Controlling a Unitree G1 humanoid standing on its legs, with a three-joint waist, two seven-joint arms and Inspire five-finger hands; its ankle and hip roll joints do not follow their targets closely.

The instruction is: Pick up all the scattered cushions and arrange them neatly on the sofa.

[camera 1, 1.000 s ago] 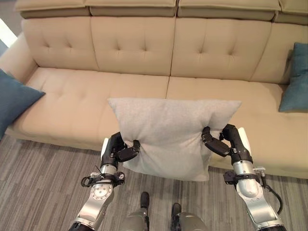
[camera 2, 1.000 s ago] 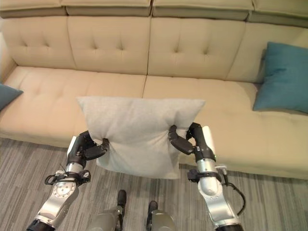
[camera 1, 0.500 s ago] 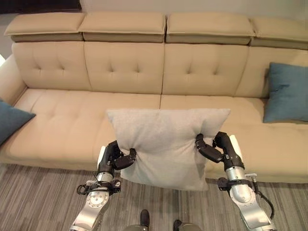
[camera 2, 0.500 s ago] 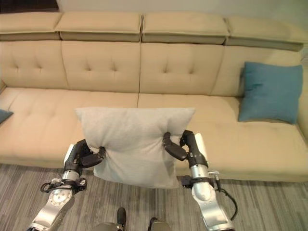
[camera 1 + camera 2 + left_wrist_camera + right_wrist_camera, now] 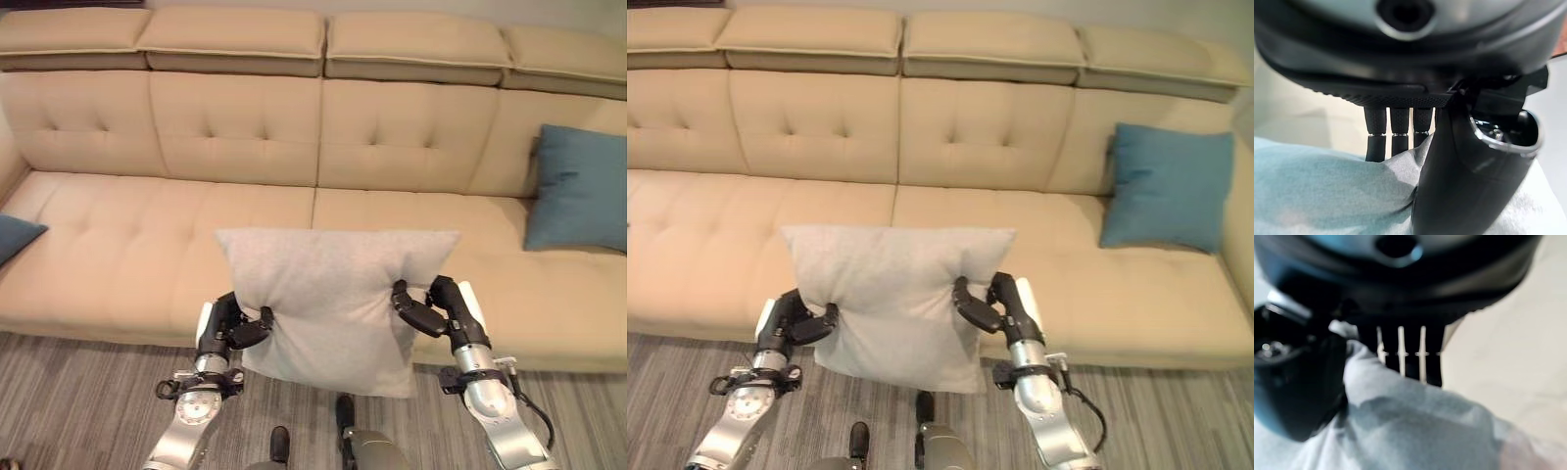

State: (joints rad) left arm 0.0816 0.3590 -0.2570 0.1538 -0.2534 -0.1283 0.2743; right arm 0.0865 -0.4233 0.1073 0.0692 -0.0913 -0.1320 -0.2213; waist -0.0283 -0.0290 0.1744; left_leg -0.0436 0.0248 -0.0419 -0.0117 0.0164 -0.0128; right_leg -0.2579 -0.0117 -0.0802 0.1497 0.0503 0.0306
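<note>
A long beige sofa [image 5: 245, 211] with a tufted backrest and padded headrests is seen spanning the room, and a grey striped carpet [image 5: 88, 392] is laid in front of it. The sofa's wide seat is divided by a seam near its middle.

A light grey cushion [image 5: 333, 294] is held upright in front of the sofa's seat edge, roughly level with the middle seam, its lower edge hanging over the carpet. It is gripped at both side edges. The left hand [image 5: 230, 328] is raised from the lower left and is closed on the cushion's left edge, the fabric being pinched between thumb and fingers [image 5: 1393, 132]; in the left wrist view the cloth is seen bunched against the thumb. The right hand [image 5: 431, 311] is raised from the lower right in a mirrored pose and is clamped on the cushion's right edge, with the fabric gathered into a fold under its thumb. In the right wrist view the cloth appears to be drawn between thumb and fingers [image 5: 1400, 355], though that view is blurred.

A teal cushion [image 5: 1166, 186] is propped upright against the backrest at the sofa's right end, well apart from the grey cushion. The corner of a dark blue cushion [image 5: 15, 235] is seen lying on the seat at the sofa's left end.
</note>
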